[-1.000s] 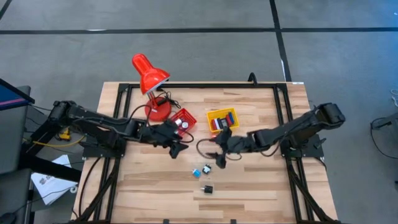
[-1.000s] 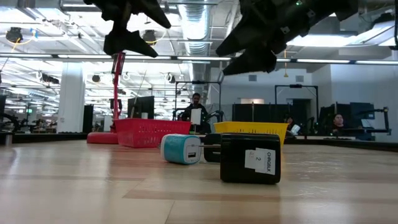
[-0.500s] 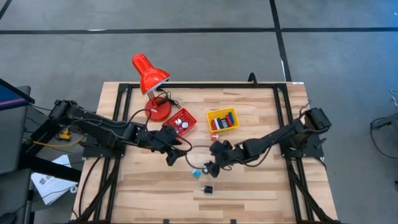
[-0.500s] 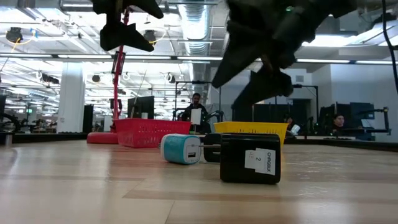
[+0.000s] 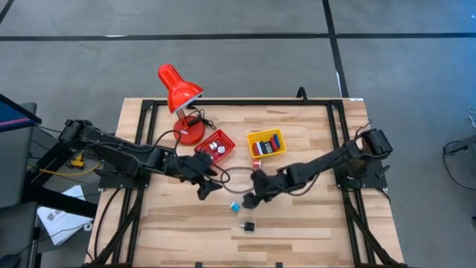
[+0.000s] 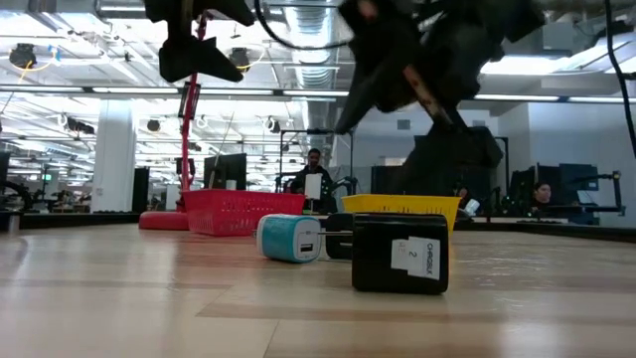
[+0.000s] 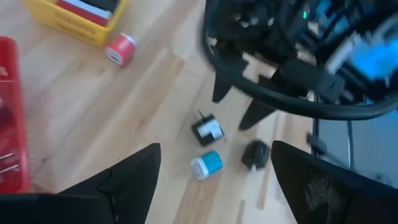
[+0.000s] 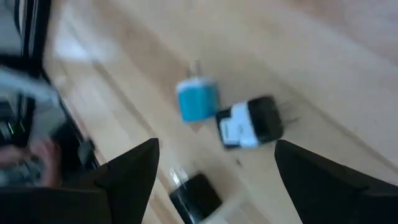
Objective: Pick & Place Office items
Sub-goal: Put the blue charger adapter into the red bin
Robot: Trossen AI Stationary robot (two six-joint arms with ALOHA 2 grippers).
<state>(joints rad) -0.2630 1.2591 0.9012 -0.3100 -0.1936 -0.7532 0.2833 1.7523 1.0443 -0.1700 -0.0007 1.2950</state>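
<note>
Right gripper [image 5: 251,199], fingers spread, hovers just above the cyan plug [image 5: 235,207]; two black chargers close by. Left gripper [image 5: 204,187] spread too, nearby. Only the low view reads the black charger's [image 6: 399,253] label.

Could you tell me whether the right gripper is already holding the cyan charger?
No. In the right wrist view the right gripper is open above the table, and the cyan charger lies free on the wood.
</note>
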